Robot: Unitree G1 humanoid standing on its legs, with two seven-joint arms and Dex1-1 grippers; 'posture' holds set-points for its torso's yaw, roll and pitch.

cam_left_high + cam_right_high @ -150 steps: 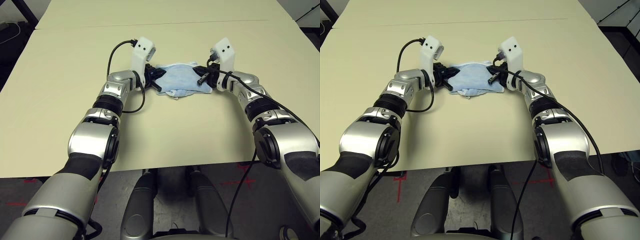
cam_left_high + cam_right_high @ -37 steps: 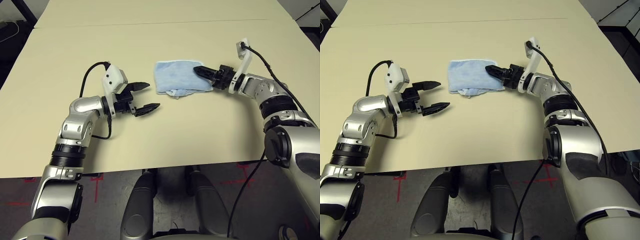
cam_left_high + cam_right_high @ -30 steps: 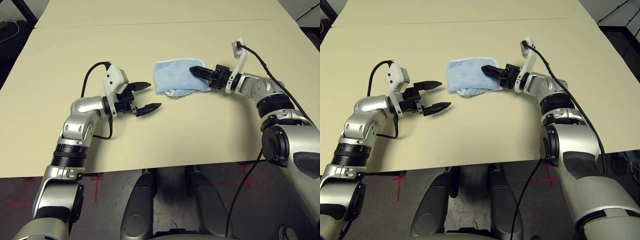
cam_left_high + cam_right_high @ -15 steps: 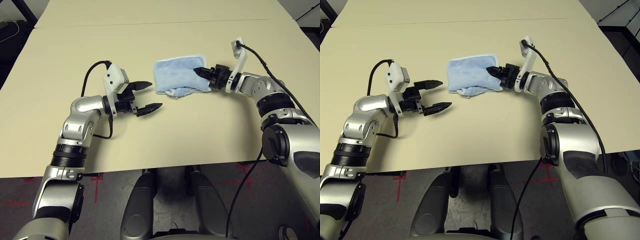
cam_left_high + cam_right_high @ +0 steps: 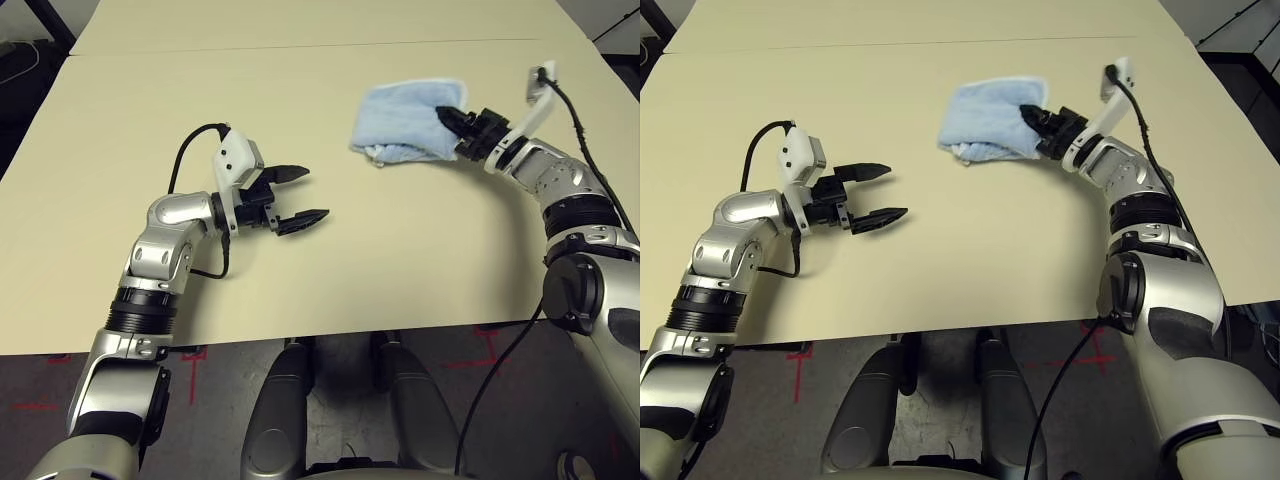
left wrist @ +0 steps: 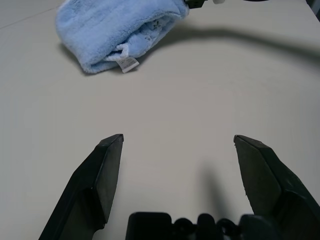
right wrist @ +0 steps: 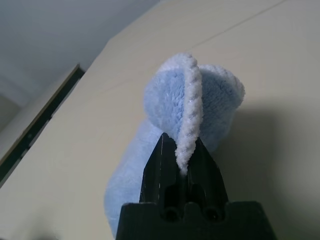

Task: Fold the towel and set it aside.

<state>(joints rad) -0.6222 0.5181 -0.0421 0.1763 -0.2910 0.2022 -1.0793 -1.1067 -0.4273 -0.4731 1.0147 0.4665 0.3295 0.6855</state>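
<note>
The right gripper is pinched tight on the folded towel at its stitched edge (bundle lifted off the table), likely to carry it aside, while the left gripper idles with fingers spread, clear of it.

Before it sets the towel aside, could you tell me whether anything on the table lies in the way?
Nothing visible does. The right gripper is shut on the folded towel, and the table around it is bare; the open left gripper hovers well off to the left.
</note>
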